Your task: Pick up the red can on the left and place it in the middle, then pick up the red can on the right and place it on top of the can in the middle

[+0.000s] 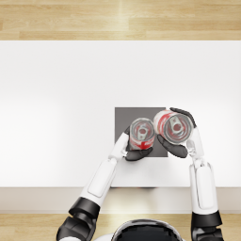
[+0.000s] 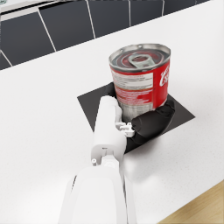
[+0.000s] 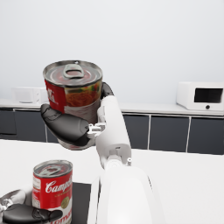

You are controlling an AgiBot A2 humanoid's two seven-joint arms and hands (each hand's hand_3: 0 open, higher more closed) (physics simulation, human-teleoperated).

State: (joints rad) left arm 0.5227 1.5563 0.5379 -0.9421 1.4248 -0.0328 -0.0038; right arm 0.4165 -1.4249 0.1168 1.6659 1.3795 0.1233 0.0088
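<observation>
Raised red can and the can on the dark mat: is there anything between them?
Nothing. In the right wrist view, only open air separates the raised can in the right hand from the can on the mat.

two red cans (image 1: pixel 141 133) (image 1: pixel 173 126), one dark mat (image 1: pixel 123 117); one white table (image 1: pixel 56 113)

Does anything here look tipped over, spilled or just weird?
Nothing stands out. One red can stands upright on the dark mat, gripped by the left hand; the right hand holds the other can upright in the air.
</observation>
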